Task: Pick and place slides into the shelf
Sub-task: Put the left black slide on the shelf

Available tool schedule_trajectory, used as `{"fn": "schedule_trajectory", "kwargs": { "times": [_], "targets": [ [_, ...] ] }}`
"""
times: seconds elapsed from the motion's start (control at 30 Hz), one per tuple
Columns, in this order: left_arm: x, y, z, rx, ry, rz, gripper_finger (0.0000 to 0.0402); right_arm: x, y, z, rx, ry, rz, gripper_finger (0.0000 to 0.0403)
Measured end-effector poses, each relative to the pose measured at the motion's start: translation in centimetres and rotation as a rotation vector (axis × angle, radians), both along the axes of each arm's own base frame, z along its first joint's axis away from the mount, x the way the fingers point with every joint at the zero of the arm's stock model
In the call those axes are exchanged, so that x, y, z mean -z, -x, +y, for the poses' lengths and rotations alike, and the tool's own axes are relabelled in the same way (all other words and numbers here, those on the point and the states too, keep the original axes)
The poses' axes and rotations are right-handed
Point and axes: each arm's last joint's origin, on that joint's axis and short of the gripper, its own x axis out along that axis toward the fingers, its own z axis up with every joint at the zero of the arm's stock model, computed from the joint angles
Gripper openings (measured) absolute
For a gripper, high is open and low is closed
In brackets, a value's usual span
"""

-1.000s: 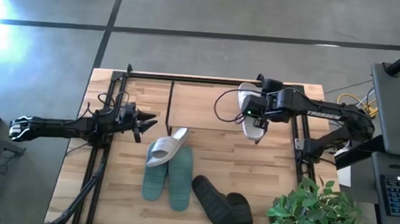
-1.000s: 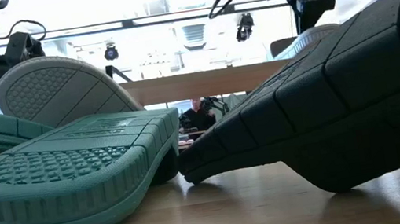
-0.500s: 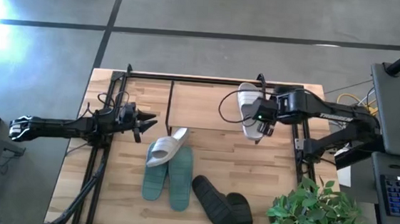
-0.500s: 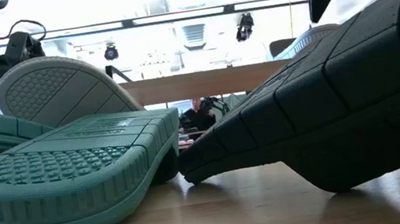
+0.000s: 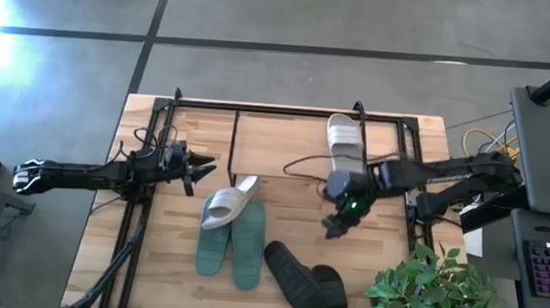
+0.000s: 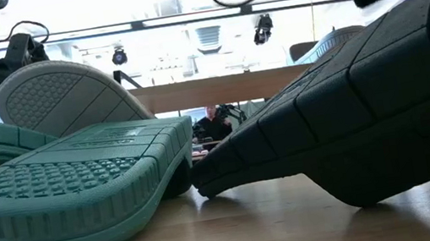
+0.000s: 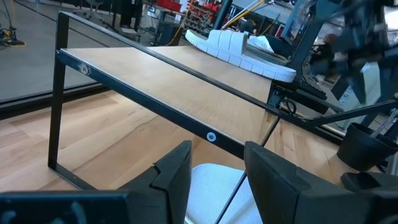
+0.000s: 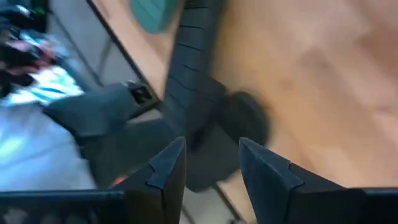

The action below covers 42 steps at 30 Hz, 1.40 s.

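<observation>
White slide (image 5: 343, 138): on shelf (image 5: 276, 146) board's right end. Right gripper (image 5: 334, 223): empty, fingers parted, above table's (image 5: 387, 232) right side. Left gripper (image 5: 201, 170): parted, empty, near left edge.

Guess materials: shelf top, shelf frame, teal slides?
Shelf top: looks like light wood or laminate, grain lines visible, matte. Shelf frame: thin black metal, probably painted, with a screw head showing. Teal slides: likely moulded foam or rubber, matte, with a studded tread pattern.
</observation>
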Motion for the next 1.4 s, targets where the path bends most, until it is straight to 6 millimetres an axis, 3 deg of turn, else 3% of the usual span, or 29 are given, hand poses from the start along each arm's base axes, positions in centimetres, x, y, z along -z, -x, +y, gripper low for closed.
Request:
{"fn": "schedule_trajectory", "kwargs": {
  "times": [0.2, 0.37, 0.63, 0.9, 1.4],
  "targets": [
    [0.1, 0.0, 0.0, 0.005, 0.002, 0.005, 0.0134, 4.2, -0.2, 2.5, 0.173, -0.023, -0.037, 0.014],
    [0.1, 0.0, 0.0, 0.008, 0.002, 0.007, 0.0134, 6.2, 0.4, 3.7, 0.284, 0.015, -0.051, 0.0154],
    [0.2, 0.0, -0.1, 0.022, 0.005, 0.013, 0.0134, 9.1, -0.9, 5.1, 0.251, 0.047, 0.018, 0.0169],
    [0.2, -0.1, -0.2, 0.069, 0.011, 0.012, 0.0134, 10.1, -4.4, 6.5, 0.142, 0.074, 0.011, 0.0171],
    [0.3, -0.1, -0.2, 0.088, 0.016, 0.024, 0.0134, 11.6, -10.0, 10.2, -0.083, -0.037, 0.034, 0.0162]
  ]
}}
